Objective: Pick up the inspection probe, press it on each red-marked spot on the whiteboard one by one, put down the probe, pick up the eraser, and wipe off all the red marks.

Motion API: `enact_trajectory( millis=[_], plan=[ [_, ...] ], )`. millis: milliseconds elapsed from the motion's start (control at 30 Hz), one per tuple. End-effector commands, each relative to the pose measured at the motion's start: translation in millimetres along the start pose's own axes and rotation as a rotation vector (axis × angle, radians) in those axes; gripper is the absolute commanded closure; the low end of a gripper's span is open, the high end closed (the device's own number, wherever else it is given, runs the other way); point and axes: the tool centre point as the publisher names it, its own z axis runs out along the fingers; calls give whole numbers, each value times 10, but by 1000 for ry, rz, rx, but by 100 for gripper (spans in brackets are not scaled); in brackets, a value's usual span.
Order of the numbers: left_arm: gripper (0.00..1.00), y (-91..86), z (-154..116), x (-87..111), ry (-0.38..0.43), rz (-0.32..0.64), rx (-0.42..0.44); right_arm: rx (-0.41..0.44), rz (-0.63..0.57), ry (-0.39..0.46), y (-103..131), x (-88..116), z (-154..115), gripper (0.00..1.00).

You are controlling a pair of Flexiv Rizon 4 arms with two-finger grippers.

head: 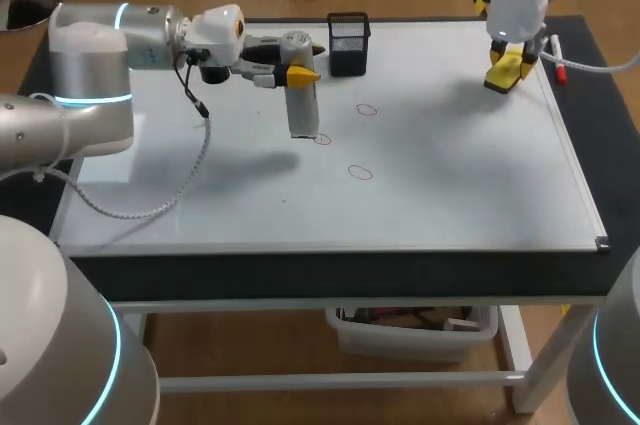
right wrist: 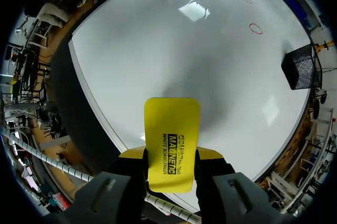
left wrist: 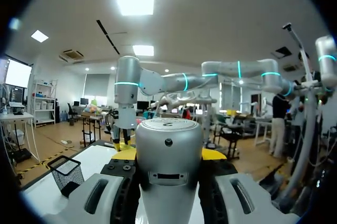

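Closest in, the left gripper [left wrist: 168, 155] is clamped on the probe [head: 303, 110], which stands upright, its tip still above the whiteboard [head: 450, 185] just left of the middle mark [head: 322, 139]. Bringing the probe over that mark looks like the step in hand. The right gripper [head: 510, 65] grips the eraser [right wrist: 172, 129] over the far right corner. Next, I'd guess: shift right over the middle mark, then press straight down.

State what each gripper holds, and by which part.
Left gripper: the silver cylindrical probe, by its upper sides. Right gripper: the yellow rectangular eraser, by its long edges.
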Motion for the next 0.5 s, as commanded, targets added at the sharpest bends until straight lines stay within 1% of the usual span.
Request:
enact_trajectory(
  millis=[33,500],
  plan=[
    [100,119,49,-85,26,1,23,1,-2,4,-6,0,-14,100],
    [100,294,207,-240,65,11,31,1,-2,4,-6,0,-14,100]
  ],
)
